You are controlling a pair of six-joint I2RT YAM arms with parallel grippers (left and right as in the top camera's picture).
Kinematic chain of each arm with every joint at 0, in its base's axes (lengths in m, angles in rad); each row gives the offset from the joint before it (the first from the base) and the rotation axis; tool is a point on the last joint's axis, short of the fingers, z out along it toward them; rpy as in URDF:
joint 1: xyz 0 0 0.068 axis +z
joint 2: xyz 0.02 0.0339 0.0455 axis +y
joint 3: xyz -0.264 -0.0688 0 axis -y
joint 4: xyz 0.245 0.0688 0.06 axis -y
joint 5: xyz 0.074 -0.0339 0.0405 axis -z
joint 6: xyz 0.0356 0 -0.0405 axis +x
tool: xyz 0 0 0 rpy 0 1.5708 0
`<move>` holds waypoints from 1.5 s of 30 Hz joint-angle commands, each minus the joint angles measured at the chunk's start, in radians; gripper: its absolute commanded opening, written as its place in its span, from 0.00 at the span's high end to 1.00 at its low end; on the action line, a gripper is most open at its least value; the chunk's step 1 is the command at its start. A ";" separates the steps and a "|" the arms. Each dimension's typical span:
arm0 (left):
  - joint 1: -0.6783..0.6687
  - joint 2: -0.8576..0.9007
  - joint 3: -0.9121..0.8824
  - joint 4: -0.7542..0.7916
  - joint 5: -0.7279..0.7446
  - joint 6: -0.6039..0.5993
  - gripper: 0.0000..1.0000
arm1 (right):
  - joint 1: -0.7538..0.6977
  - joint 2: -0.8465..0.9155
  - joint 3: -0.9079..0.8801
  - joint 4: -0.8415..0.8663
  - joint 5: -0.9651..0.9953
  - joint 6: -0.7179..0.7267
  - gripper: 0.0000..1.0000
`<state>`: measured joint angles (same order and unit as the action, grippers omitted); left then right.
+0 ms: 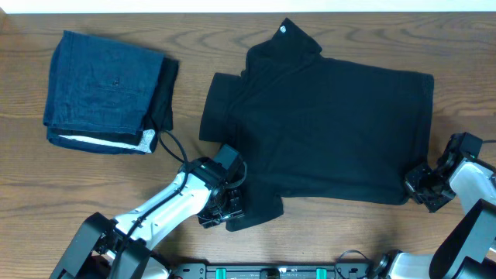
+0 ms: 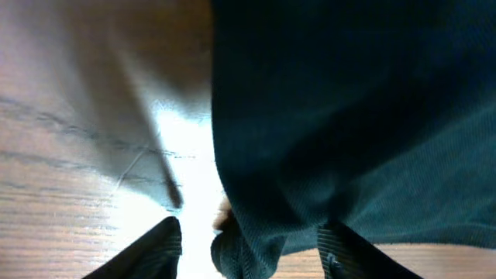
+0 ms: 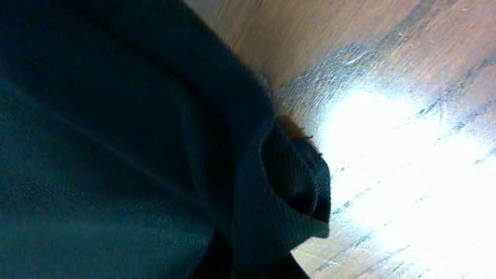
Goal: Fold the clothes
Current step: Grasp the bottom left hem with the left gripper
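Observation:
The clothes point(image 1: 325, 124), one black short-sleeved shirt, lie spread flat on the wooden table with the collar point(image 1: 285, 32) toward the left. My left gripper point(image 1: 231, 209) is at the near-left sleeve. In the left wrist view its fingers point(image 2: 159, 249) stand apart, with a rolled edge of the black fabric point(image 2: 248, 248) between them; the left finger is clear of the cloth. My right gripper point(image 1: 420, 186) sits at the shirt's near-right hem corner. In the right wrist view the bunched fabric point(image 3: 298, 186) hides its jaws, which are shut on that corner.
A folded dark-blue garment point(image 1: 105, 89) with a white edge lies at the far left of the table. A thin cable point(image 1: 174, 146) on my left arm loops near it. Bare wood point(image 1: 349, 232) shows along the near edge.

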<state>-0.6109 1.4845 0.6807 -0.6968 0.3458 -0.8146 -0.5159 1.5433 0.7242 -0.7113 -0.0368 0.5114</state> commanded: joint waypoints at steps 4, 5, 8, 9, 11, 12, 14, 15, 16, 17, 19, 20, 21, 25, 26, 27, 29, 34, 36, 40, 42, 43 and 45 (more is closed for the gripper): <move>-0.002 0.009 -0.010 0.003 0.005 0.002 0.38 | -0.016 0.021 -0.013 0.009 0.028 -0.003 0.99; -0.002 0.010 -0.010 0.003 0.005 0.002 0.38 | -0.016 0.021 -0.013 0.009 0.028 -0.003 0.99; -0.014 0.010 -0.017 0.009 0.005 0.002 0.38 | -0.016 0.021 -0.013 0.008 0.029 -0.003 0.99; -0.023 0.010 -0.021 0.015 0.005 0.002 0.38 | -0.016 0.021 -0.013 0.008 0.028 -0.003 0.99; -0.042 0.010 -0.027 0.029 0.005 0.001 0.39 | -0.016 0.021 -0.013 0.008 0.029 -0.003 0.99; -0.051 0.010 -0.028 0.035 0.005 0.002 0.39 | -0.016 0.021 -0.013 0.008 0.029 -0.003 0.99; -0.068 0.010 -0.028 0.048 0.006 0.002 0.46 | -0.016 0.021 -0.013 0.008 0.028 -0.003 0.99; -0.075 0.010 -0.028 0.052 0.006 0.001 0.47 | -0.016 0.021 -0.013 0.008 0.028 -0.003 0.99; -0.080 0.010 -0.028 0.053 0.005 0.001 0.48 | -0.016 0.021 -0.013 0.008 0.028 -0.003 0.99; -0.081 0.010 -0.028 0.054 0.005 0.002 0.48 | -0.016 0.021 -0.013 0.008 0.028 -0.003 0.99; -0.080 0.010 -0.028 0.054 0.005 0.002 0.47 | -0.016 0.021 -0.013 0.008 0.028 -0.003 0.99; -0.080 0.010 -0.028 0.055 0.005 0.001 0.48 | -0.016 0.021 -0.013 0.008 0.028 -0.003 0.99; -0.080 0.010 -0.028 0.055 0.005 0.001 0.51 | -0.016 0.021 -0.013 0.008 0.028 -0.003 0.99; -0.080 0.010 -0.028 0.055 0.005 0.001 0.61 | -0.016 0.021 -0.013 0.009 0.028 -0.003 0.99; -0.080 0.010 -0.028 0.055 0.005 0.001 0.61 | -0.016 0.021 -0.013 0.009 0.028 -0.003 0.99; -0.080 0.010 -0.028 0.055 0.005 0.001 0.61 | -0.016 0.021 -0.013 0.009 0.028 -0.003 0.99; -0.080 0.010 -0.028 0.055 0.005 0.001 0.61 | -0.016 0.021 -0.013 0.009 0.028 -0.003 0.99; -0.080 0.010 -0.028 0.056 0.005 0.001 0.61 | -0.016 0.021 -0.013 0.013 0.028 -0.003 0.99; -0.080 0.010 -0.028 0.055 0.005 0.001 0.61 | -0.016 0.021 -0.013 0.013 0.028 -0.003 0.99; -0.080 0.010 -0.028 0.055 0.005 0.001 0.61 | -0.016 0.021 -0.013 0.011 0.028 -0.003 0.99; -0.080 0.010 -0.028 0.055 0.005 0.002 0.62 | -0.016 0.021 -0.013 0.009 0.029 -0.003 0.99; -0.080 0.010 -0.028 0.055 0.005 0.002 0.66 | -0.016 0.021 -0.013 0.008 0.029 -0.003 0.99; -0.080 0.010 -0.028 0.055 0.005 0.002 0.69 | -0.016 0.021 -0.013 0.005 0.029 -0.003 0.99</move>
<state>-0.6891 1.4849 0.6605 -0.6418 0.3531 -0.8143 -0.5159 1.5433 0.7242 -0.7113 -0.0368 0.5114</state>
